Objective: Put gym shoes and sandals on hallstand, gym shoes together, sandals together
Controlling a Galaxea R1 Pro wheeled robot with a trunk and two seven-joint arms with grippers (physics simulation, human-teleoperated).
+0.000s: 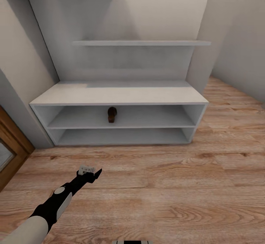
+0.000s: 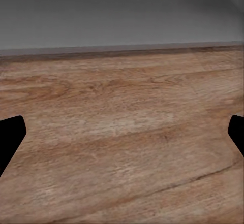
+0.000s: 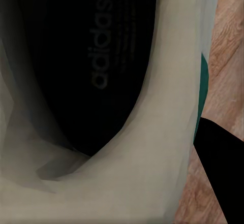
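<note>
The white hallstand (image 1: pixel 117 96) stands against the wall ahead. One dark brown sandal (image 1: pixel 112 114) rests on its upper open tier, near the middle. My left gripper (image 1: pixel 95 174) hovers open over the corridor floor (image 1: pixel 165 185) in front of the rack, with nothing between its fingers (image 2: pixel 10 137). The right wrist view looks straight into a white gym shoe (image 3: pixel 142 173) with a dark insole and a green stripe. A black finger (image 3: pixel 221 176) of my right gripper presses against the outside of the shoe's wall.
Two staggered white wall shelves (image 1: pixel 141 42) hang above the rack's back. A wooden door frame (image 1: pixel 11 144) stands at the left edge. Open plank floor stretches to the right of the rack.
</note>
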